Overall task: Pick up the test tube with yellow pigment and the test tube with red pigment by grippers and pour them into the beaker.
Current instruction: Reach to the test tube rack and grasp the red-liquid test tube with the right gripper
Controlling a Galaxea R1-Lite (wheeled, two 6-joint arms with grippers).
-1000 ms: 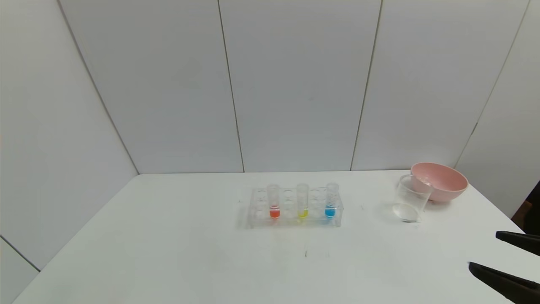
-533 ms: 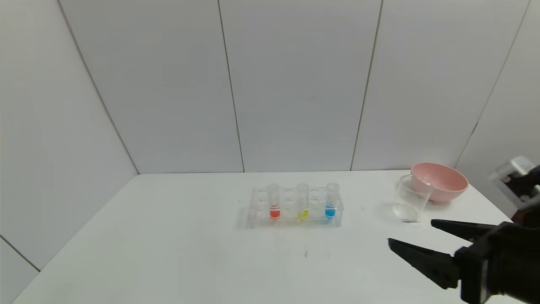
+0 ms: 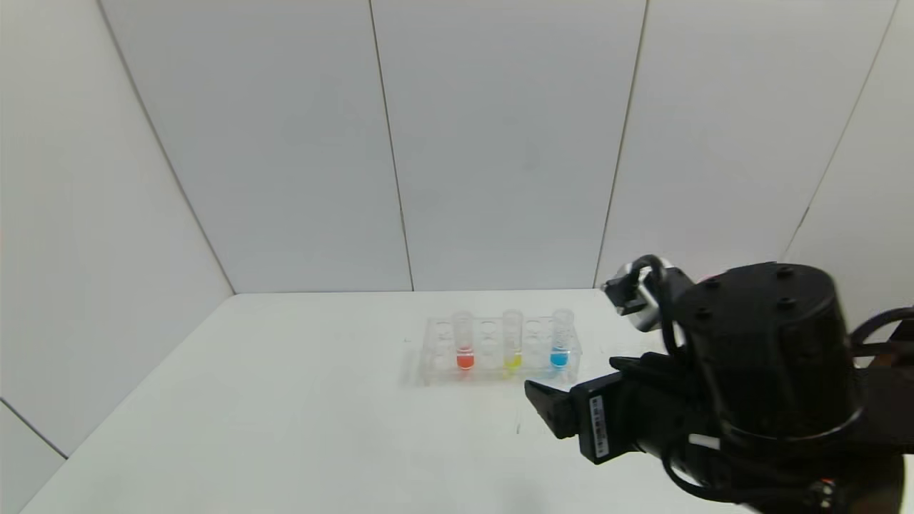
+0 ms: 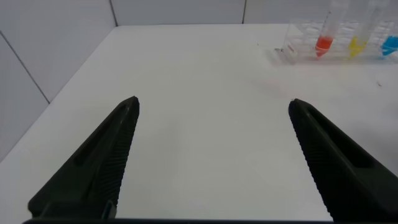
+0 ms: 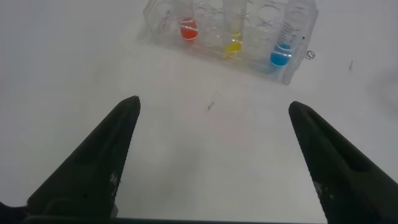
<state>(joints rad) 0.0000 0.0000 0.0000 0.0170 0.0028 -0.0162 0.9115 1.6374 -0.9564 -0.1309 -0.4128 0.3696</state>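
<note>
Three tubes stand upright in a clear rack (image 3: 500, 371) at mid-table. The test tube with red pigment (image 3: 464, 350) is at the left and the test tube with yellow pigment (image 3: 512, 348) in the middle. My right gripper (image 3: 570, 373) hovers open just in front of the rack's right end, holding nothing. Its wrist view shows the red tube (image 5: 186, 28) and yellow tube (image 5: 233, 43) beyond the open right gripper (image 5: 213, 102). The left gripper (image 4: 213, 101) is open over bare table, with the red tube (image 4: 323, 40) and yellow tube (image 4: 356, 43) far off. My right arm hides the beaker.
A blue-liquid tube (image 3: 560, 346) fills the rack's right end. The white table (image 3: 285, 400) meets grey wall panels just behind the rack. My bulky right arm (image 3: 757, 378) covers the table's right side. A small dark mark (image 5: 212, 101) lies in front of the rack.
My right arm has swung in from the right edge toward the rack, jaws still open. It now covers the beaker and the pink bowl seen earlier.
</note>
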